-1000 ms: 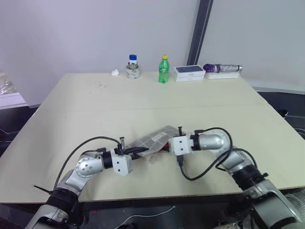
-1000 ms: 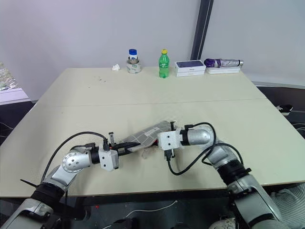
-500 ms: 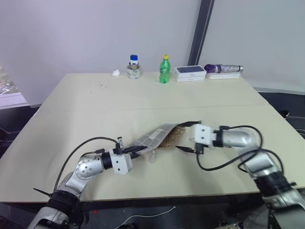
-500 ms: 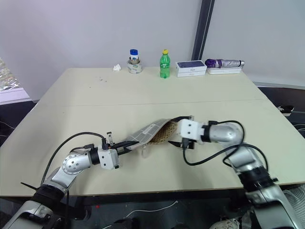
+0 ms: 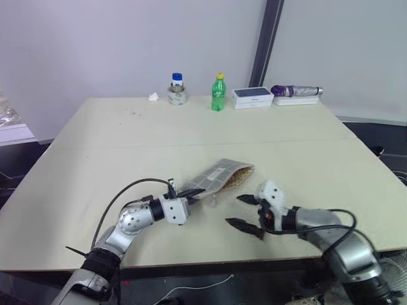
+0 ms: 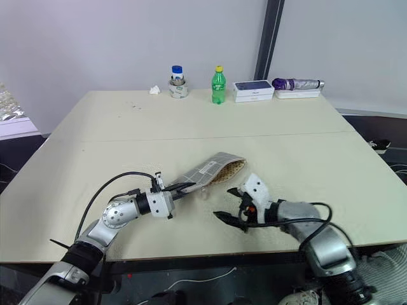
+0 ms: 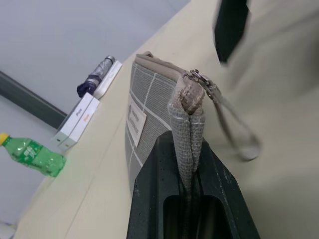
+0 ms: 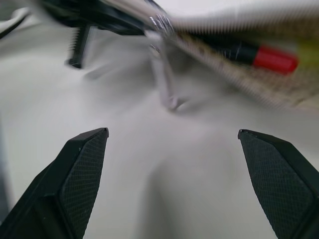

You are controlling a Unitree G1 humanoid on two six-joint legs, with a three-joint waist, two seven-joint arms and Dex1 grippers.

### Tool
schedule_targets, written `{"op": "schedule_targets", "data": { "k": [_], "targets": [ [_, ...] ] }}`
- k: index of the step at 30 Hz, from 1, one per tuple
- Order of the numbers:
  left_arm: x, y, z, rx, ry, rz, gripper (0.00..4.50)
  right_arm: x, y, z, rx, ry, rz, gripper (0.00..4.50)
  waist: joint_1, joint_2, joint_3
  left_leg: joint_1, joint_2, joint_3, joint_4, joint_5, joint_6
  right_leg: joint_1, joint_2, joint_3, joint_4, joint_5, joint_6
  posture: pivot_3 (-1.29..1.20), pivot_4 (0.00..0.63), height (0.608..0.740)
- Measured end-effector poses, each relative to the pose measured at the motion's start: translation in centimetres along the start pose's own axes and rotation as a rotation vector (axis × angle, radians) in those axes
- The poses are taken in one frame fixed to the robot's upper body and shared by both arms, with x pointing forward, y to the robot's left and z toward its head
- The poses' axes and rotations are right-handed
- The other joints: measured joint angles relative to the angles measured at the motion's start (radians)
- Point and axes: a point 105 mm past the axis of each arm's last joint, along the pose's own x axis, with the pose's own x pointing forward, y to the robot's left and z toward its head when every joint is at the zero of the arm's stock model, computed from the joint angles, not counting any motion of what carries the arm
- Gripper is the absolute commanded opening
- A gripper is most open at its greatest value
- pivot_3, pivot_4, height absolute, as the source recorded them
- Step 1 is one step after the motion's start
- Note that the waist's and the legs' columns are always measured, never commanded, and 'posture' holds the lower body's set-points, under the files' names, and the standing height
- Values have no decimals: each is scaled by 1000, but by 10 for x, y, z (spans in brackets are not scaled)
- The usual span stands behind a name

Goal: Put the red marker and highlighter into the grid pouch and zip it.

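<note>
The grid pouch lies in the middle of the table with its mouth open toward the right. My left gripper is shut on its near left end, beside the zipper pull and a dangling strap. Inside the open mouth, the right wrist view shows the red marker with its black section, and a yellow bit of the highlighter beside it. My right gripper hangs open over bare table, apart from the pouch and nearer the table's front edge, holding nothing.
Along the table's far edge stand a green bottle, a tape roll with a small blue-capped jar, a crumpled white scrap, white boxes and a purple umbrella. The table's front edge runs close below both grippers.
My right gripper has let go at the pouch's mouth, opened wide, rolled and drawn back toward the front edge. The left gripper, still shut on the pouch, has shifted a little right.
</note>
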Motion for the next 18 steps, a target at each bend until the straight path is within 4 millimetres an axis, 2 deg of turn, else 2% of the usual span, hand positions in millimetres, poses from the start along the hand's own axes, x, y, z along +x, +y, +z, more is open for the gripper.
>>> {"op": "schedule_targets", "data": {
  "k": [2, 6, 7, 10, 13, 15, 16, 18],
  "targets": [
    [2, 3, 5, 13, -14, 4, 0, 14, 3, -1, 66, -19, -11, 4329, 0, 0, 0, 0, 0, 0, 0, 0, 0, 0, 0, 0, 0, 0, 0, 0, 150, 740],
    [8, 7, 9, 8, -19, 16, 0, 40, 3, 18, 163, -118, -15, 4329, 0, 0, 0, 0, 0, 0, 0, 0, 0, 0, 0, 0, 0, 0, 0, 0, 150, 740],
    [10, 8, 11, -3, -24, 25, 0, 45, 1, 23, 164, -131, -16, 4097, 2, 0, 0, 0, 0, 0, 0, 0, 0, 0, 0, 0, 0, 0, 0, 0, 150, 740],
    [15, 12, 19, -9, -47, 45, 0, 59, 1, 34, 163, -155, -8, 3024, 2, 0, 0, 0, 0, 0, 0, 0, 0, 0, 0, 0, 0, 0, 0, 0, 150, 740],
    [13, 11, 22, 0, -51, 42, 0, 60, -1, 30, 148, -137, -11, 1348, 0, 0, 0, 0, 0, 0, 0, 0, 0, 0, 0, 0, 0, 0, 0, 0, 150, 740],
    [9, 5, 18, -8, -31, 32, 0, 53, -10, 22, 111, -93, -31, 291, 1, 0, 0, 0, 0, 0, 0, 0, 0, 0, 0, 0, 0, 0, 0, 0, 150, 740],
    [7, 3, 16, -11, -21, 28, 0, 49, -16, 18, 100, -72, -42, 93, 1, 0, 0, 0, 0, 0, 0, 0, 0, 0, 0, 0, 0, 0, 0, 0, 150, 740],
    [3, 1, 13, -13, -6, 22, 0, 38, -27, 12, 86, -42, -64, 93, 1, 0, 0, 0, 0, 0, 0, 0, 0, 0, 0, 0, 0, 0, 0, 0, 150, 740]
  ]
}}
